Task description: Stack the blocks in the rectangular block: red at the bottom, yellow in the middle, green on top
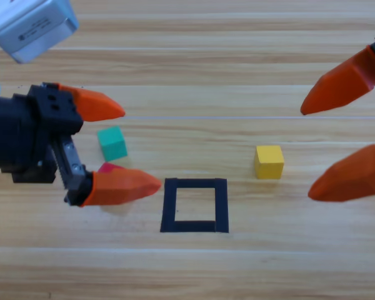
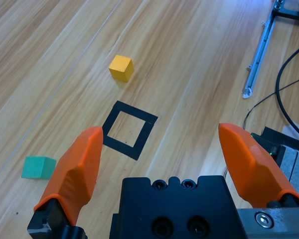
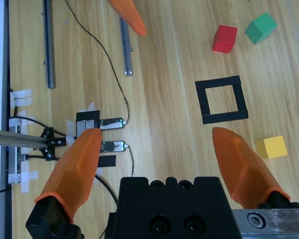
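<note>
My left gripper [image 1: 140, 148] hangs open at the table's left. Seen from above, the green cube [image 1: 112, 142] lies between its jaws. The red cube [image 1: 110, 167] peeks out from under the nearer jaw. The left wrist view shows green [image 2: 38, 167] low on the left, outside the jaws, and red is hidden there. The black tape rectangle [image 1: 195, 183] lies right of this gripper with nothing inside it. The yellow cube [image 1: 269, 162] sits further right. Beyond it my right gripper [image 1: 307, 153] waits open, its wrist view showing red [image 3: 224, 39], green [image 3: 261, 28], the rectangle [image 3: 218, 82] and yellow [image 3: 271, 147].
Off the table's side run metal rails [image 3: 49, 45], thin black cables [image 3: 107, 64] and taped-down electronics [image 3: 97, 122]. The left wrist view shows another rail [image 2: 259, 50] and cables [image 2: 289, 59] on its right. Bare wood lies around the rectangle.
</note>
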Controlling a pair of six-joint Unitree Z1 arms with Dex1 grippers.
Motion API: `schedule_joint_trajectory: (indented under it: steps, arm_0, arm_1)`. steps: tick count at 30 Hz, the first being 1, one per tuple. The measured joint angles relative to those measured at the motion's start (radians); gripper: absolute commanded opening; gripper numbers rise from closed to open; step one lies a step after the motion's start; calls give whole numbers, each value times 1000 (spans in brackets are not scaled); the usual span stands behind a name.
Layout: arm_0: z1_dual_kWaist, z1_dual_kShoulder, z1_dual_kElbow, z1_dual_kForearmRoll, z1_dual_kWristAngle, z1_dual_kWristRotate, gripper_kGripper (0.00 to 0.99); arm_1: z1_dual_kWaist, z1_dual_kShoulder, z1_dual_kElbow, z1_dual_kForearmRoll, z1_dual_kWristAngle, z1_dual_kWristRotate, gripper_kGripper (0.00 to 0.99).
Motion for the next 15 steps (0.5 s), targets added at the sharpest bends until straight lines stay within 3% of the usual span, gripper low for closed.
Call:
schedule_joint_trajectory:
  steps: [9, 15]
  arm_0:
    - [0, -5, 0, 0, 0, 0, 990]
    - [0, -10, 0, 0, 0, 0, 990]
  arm_1:
    - [22, 7, 0, 6, -9, 22, 985]
    - [11, 66, -26, 6, -313, 260, 989]
